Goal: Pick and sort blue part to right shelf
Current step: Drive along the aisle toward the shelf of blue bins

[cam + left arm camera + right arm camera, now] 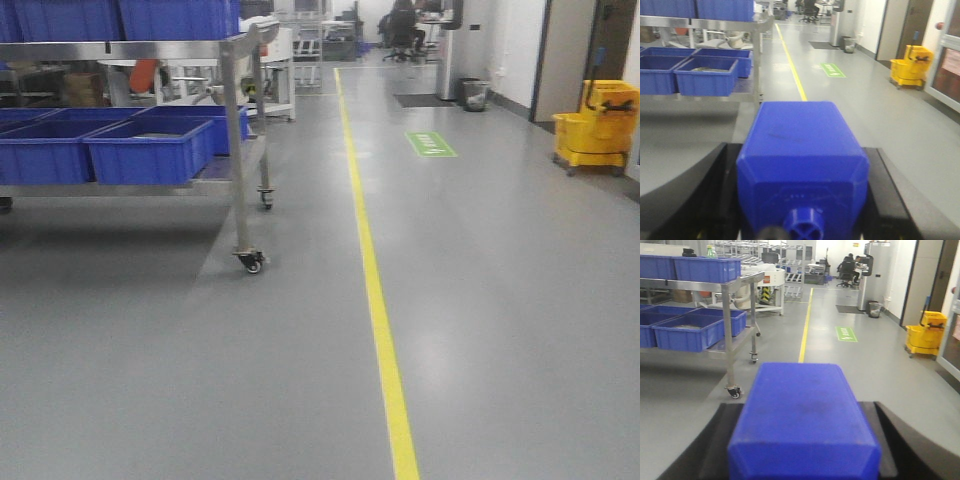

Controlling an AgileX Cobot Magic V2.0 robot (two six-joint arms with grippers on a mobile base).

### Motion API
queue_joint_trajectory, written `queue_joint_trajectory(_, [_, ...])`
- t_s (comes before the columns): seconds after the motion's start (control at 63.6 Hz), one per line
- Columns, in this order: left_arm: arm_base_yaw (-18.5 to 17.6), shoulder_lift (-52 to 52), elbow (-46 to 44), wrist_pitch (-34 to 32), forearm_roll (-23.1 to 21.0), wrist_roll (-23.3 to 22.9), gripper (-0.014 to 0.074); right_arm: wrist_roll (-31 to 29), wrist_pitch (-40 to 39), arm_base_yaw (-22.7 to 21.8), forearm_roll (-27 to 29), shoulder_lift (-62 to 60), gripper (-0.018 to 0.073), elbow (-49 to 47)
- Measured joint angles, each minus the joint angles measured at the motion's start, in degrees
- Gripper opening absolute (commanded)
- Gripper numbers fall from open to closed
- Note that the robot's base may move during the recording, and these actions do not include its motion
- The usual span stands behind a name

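In the right wrist view my right gripper (802,407) is shut on the blue part (802,430), a deep-blue rectangular block with a bevelled near end, held between the black fingers (715,445). In the left wrist view my left gripper (802,150) is shut on a similar blue block (800,185) with a small round stud (804,226) facing the camera. Both are held in the air above the grey floor. A stainless-steel rack (238,150) on castors with open blue bins (150,150) stands far left; it also shows in the wrist views (757,60) (725,325). No gripper shows in the front view.
A yellow floor line (372,270) runs ahead past the rack's castor (250,262). A yellow mop bucket (595,125) stands at the right wall, a green floor sign (430,144) and a bin (475,94) further on. People sit at desks (402,30) at the far end.
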Motion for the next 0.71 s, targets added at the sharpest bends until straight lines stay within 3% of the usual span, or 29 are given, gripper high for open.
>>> queue_joint_trajectory(0.707, [0.0, 0.0, 0.0, 0.0, 0.0, 0.0, 0.0405, 0.0, 0.0, 0.0, 0.0, 0.0, 0.0431, 0.0])
